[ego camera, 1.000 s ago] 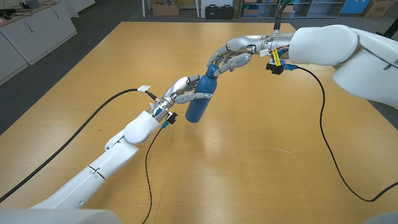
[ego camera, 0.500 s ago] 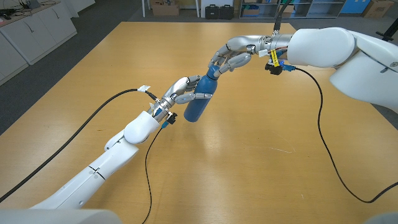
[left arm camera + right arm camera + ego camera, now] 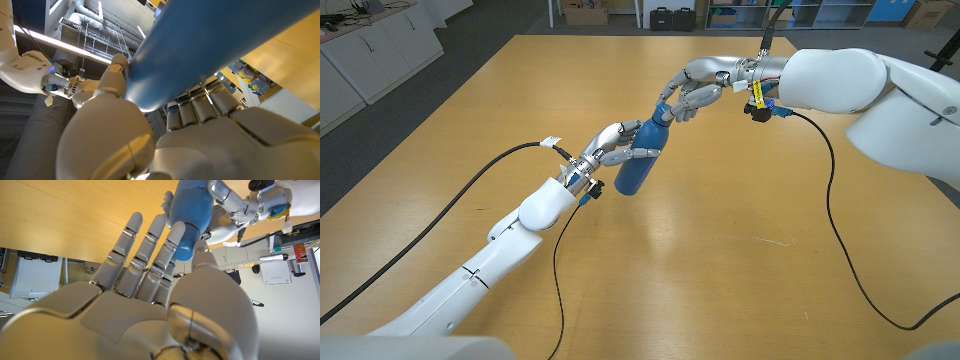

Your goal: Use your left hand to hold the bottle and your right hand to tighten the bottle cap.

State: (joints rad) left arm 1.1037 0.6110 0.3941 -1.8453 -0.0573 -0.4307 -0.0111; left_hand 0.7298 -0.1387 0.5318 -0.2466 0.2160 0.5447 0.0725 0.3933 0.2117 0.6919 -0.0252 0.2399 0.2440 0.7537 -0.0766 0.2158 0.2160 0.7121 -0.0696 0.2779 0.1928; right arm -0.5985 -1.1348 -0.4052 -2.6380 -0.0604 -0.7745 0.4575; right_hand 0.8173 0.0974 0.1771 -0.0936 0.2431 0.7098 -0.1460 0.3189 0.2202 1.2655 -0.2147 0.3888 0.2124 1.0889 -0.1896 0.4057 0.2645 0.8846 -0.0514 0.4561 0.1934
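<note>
A: Colours pls?
B: Plain blue metal bottle [image 3: 638, 160], cap same blue. Silver-grey robot hands, left [image 3: 612, 146] & right [image 3: 688, 92]. Light brown wooden table [image 3: 720, 220]. Black cables [image 3: 840, 230], yellow tag [image 3: 758, 94].

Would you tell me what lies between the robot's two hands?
The blue bottle: left hand grips its body, right hand its cap, per the head view.

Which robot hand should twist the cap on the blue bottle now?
The right robot hand. Its fingers already sit around the cap at the top of the bottle, while the left robot hand is busy gripping the bottle's body.
</note>
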